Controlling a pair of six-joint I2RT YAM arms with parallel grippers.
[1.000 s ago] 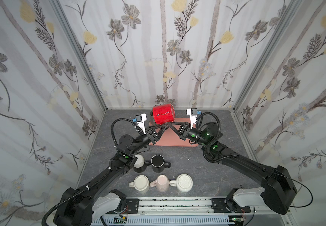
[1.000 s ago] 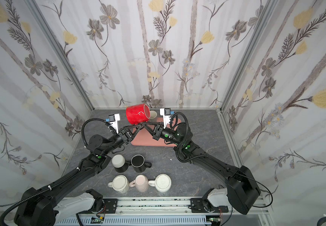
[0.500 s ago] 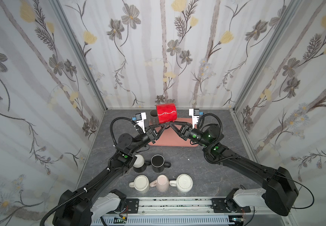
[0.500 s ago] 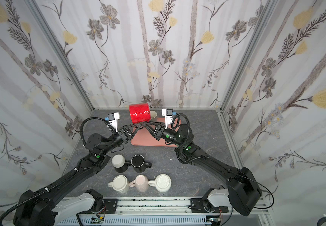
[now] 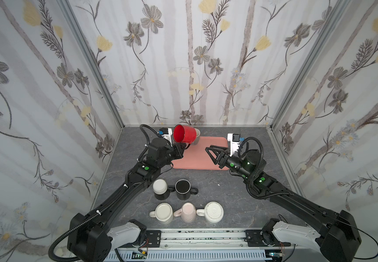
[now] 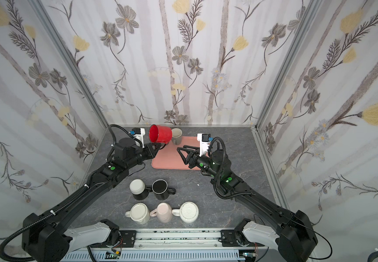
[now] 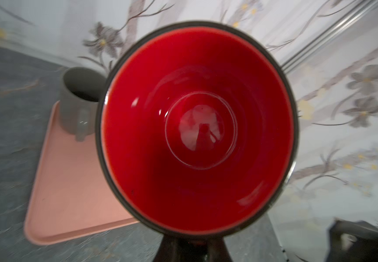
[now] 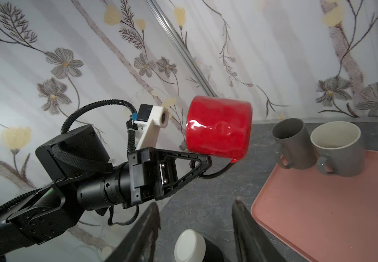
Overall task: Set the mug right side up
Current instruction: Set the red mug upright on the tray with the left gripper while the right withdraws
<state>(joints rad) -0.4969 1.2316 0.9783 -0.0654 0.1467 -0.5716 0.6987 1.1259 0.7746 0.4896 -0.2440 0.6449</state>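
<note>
Handover finishing: right gripper [image 5: 211, 156] is backing off over tray [image 5: 197, 162], jaws apart, empty; left gripper [image 8: 206, 163], clamped on red mug [image 5: 184, 134] handle, is carrying the flip alone.

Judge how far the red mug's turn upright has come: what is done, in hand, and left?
Done: red mug is lifted, left gripper shut on it; right gripper stands open, clear of it. In hand: the mug hangs on its side, mouth not yet up. Left: tip it mouth-up and set it down, probably on the tray beside the grey mugs.
</note>
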